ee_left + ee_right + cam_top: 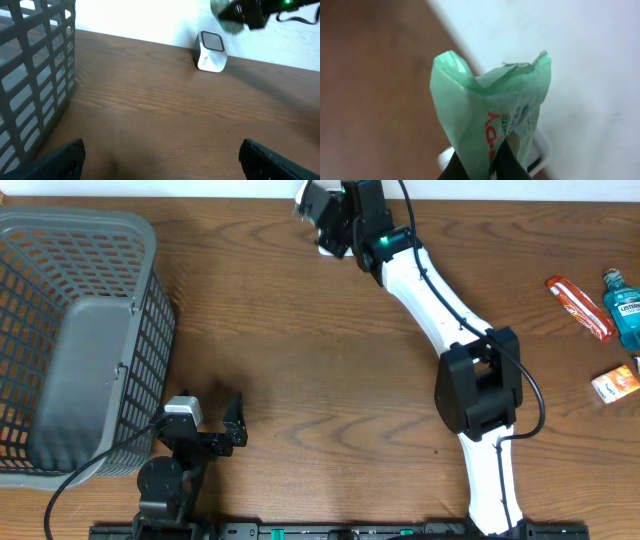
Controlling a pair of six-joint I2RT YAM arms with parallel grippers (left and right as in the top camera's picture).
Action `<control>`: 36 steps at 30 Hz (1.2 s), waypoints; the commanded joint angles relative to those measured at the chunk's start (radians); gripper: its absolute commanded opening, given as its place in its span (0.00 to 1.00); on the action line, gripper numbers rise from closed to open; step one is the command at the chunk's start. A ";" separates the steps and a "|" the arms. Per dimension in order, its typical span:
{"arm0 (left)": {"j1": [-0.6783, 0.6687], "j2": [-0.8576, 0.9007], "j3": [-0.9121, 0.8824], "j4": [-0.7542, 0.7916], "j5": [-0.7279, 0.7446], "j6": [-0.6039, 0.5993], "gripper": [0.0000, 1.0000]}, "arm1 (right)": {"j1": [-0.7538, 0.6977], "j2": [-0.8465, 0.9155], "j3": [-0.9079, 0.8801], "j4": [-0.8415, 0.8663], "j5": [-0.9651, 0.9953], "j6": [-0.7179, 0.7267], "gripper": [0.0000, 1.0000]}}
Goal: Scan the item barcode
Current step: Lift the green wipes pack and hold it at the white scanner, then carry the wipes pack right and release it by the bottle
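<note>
Right wrist view gives the plainest account: the right claw [496, 161] is pinched almost fully closed on the lower edge of a green packet [485, 105], crinkled and printed in red and blue, which stands up from the fingers; the left wrist view shows the white scanner [210, 51] with that claw and its blurred load hanging just above it and a little to one side, apart from it as far as I can tell. Judged from that, the pick-up and the carry are done, and presenting the packet to the scanner window is the step in hand; whether the barcode faces the window is not visible, so a turn of the packet may be left. The left claw [210, 420] stands wide and holds nothing, well away from the scanner across the surface [300, 380], close to the basket [150, 330].
</note>
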 commanded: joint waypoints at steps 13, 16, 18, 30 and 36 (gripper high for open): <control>0.005 -0.002 -0.025 -0.006 0.016 0.013 0.98 | -0.021 0.157 0.009 0.329 0.151 0.016 0.01; 0.005 -0.002 -0.025 -0.006 0.016 0.013 0.98 | -0.030 0.157 0.009 0.334 0.150 0.053 0.01; 0.005 -0.002 -0.025 -0.006 0.016 0.013 0.98 | -0.036 0.157 0.009 0.331 0.127 0.067 0.01; 0.005 -0.002 -0.025 -0.006 0.016 0.013 0.98 | -0.034 0.066 0.010 0.216 0.398 0.138 0.01; 0.005 -0.002 -0.025 -0.006 0.016 0.013 0.98 | -0.122 -0.205 0.010 -0.340 0.646 0.353 0.01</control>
